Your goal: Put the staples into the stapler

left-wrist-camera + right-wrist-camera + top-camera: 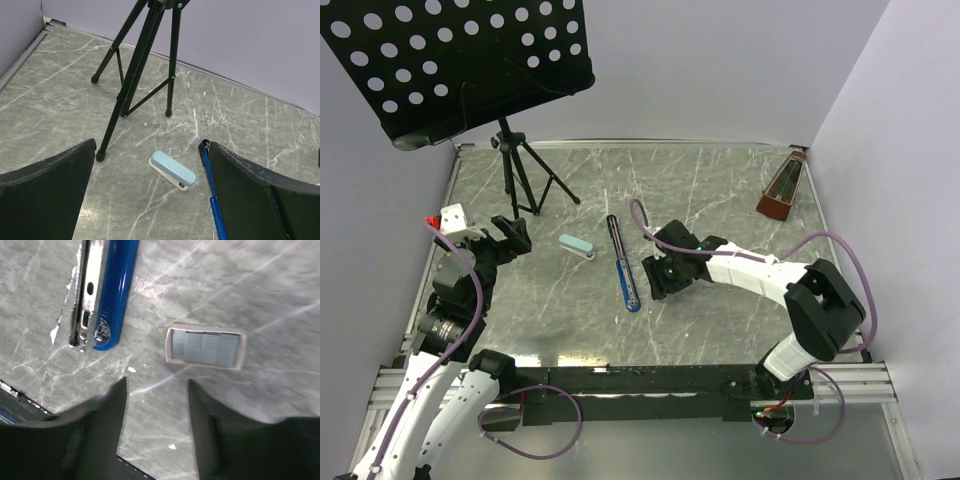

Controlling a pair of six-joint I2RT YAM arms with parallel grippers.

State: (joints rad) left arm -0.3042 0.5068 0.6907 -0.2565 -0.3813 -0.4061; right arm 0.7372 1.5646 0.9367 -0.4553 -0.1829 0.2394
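Grey marbled stone forms the bench [740, 200]. Near its middle lies the slim dark blue stapler [623, 265], swung fully open into 1 long line, its silvery metal channel showing alongside the blue arm in the right wrist view. Just beside the stapler's rounded end, apart from it, we see the staples [206, 347]: grey strips lying flat in a small whitish open tray on the bench. The right hand [156, 385] hangs over this spot with its 2 fingers partly spread and nothing between them; the tray lies just beyond the fingertips. From above, that hand hides the tray.

The left hand [149, 144] sits at the bench's left side, spread wide and empty. Ahead of it lies a small pale blue rounded stapler [172, 170], near the black tripod legs [132, 80].
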